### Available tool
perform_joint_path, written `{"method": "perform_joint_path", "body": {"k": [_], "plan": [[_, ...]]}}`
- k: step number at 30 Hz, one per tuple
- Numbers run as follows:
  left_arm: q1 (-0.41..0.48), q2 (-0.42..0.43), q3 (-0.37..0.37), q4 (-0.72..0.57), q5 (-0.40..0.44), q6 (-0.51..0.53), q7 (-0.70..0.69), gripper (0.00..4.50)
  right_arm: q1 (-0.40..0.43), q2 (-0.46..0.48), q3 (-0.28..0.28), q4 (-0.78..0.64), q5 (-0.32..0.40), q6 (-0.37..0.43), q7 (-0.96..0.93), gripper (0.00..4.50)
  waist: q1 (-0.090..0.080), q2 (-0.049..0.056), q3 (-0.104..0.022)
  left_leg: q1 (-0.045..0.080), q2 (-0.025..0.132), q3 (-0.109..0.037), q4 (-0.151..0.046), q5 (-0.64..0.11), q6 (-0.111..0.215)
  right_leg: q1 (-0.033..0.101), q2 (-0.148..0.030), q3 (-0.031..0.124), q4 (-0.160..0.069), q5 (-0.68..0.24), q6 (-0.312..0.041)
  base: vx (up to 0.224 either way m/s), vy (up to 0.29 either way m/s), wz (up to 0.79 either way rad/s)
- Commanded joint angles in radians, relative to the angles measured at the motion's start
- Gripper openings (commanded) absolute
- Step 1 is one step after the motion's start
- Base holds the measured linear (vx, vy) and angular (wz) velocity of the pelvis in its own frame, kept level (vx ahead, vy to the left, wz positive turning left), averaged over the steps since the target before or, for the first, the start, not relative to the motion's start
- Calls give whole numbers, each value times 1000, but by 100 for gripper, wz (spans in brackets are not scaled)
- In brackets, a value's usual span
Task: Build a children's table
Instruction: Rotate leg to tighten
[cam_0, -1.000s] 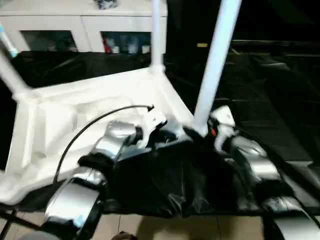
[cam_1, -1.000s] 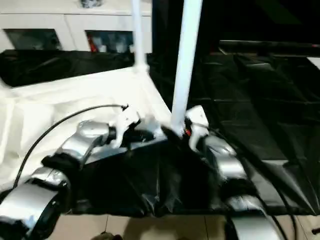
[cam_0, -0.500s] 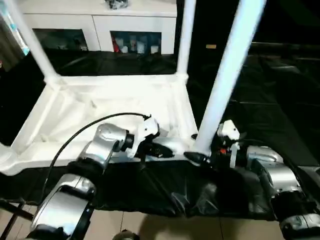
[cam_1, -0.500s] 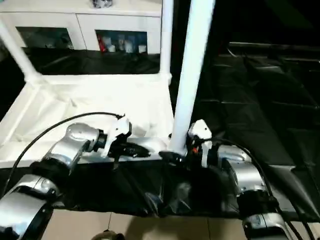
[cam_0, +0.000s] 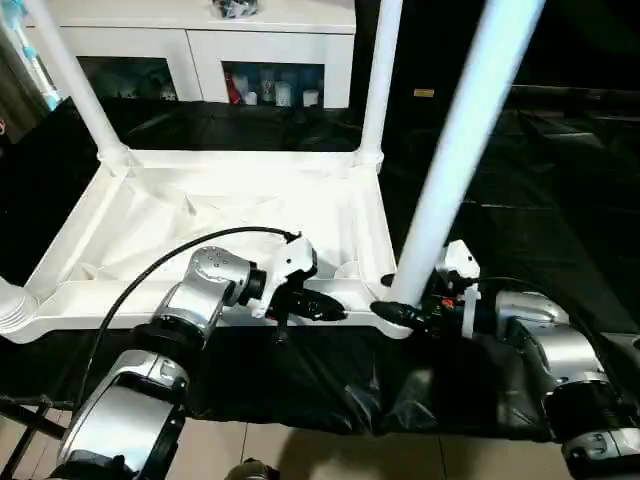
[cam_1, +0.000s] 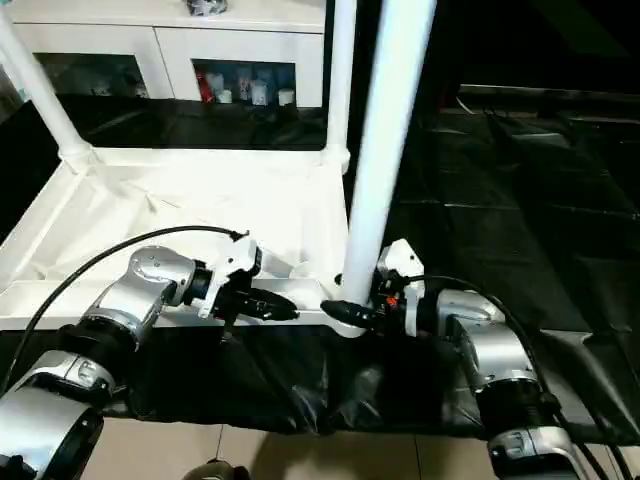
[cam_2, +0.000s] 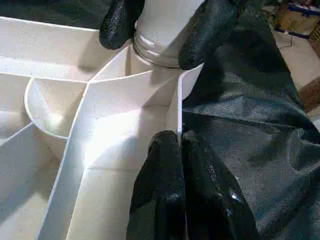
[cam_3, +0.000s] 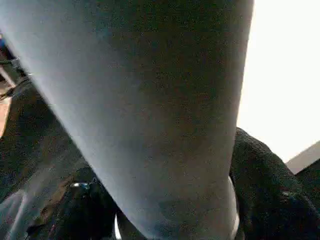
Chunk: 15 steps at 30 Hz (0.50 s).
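The children's table top (cam_0: 200, 210) lies upside down on black sheeting, ribbed underside up. Two white legs stand in the far corner sockets, one on the left (cam_0: 70, 80) and one on the right (cam_0: 380, 80). A third leg (cam_0: 470, 140) rises from the near right socket. My right gripper (cam_0: 395, 310) is shut on this leg's base, and in the left wrist view its black fingers (cam_2: 119, 22) press on both sides of the leg. My left gripper (cam_0: 325, 308) is shut on the top's thin near rim (cam_2: 176, 107), just left of that corner.
A white cabinet (cam_0: 200, 50) with glass doors stands behind the table. Black sheeting (cam_0: 520, 200) covers the surface to the right and front. Pale floor tiles (cam_0: 300, 455) show at the near edge. A black cable (cam_0: 150, 275) arcs over my left forearm. The near left socket (cam_0: 12, 308) sits at the picture's edge.
The table top has swung, and my arms have shifted with it. My right gripper's fingers have closed in on the leg's base. My left gripper stays pinched on the rim.
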Motion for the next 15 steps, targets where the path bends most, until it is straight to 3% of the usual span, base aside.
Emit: {"method": "perform_joint_path", "body": {"k": [1,4,6,10,15], "plan": [[-35,-47,28,-22,-27,-3,96,0,-18,57,36,47,-28,14,-55,261,-3,-9,-61,29,42,-18,-76,-232,36,35,-49,17,-64,-178,-235,0,0,0],[-75,-93,45,52,11,5,277,0,-96,130,-16,213,-90,0,-339,260,-21,-11,-58,32,37,-24,-82,-281,-10,29,-53,18,-73,-288,-214,0,0,0],[-87,-108,48,73,20,13,329,0,-113,149,-26,251,-104,-2,-416,259,-29,-11,-58,31,36,-26,-83,-283,-17,31,-53,19,-78,-315,-192,0,0,0],[-135,-164,65,151,45,19,534,0,-167,211,-44,363,-155,0,-695,259,-38,-11,-61,33,32,-23,-80,-260,-19,28,-48,21,-76,-260,-192,0,0,0],[-158,-207,58,190,56,-11,601,0,-196,271,-52,421,-159,-60,-740,259,-33,-9,-65,24,30,-21,-74,-204,21,37,-45,20,-66,-138,-206,0,0,0]]}}
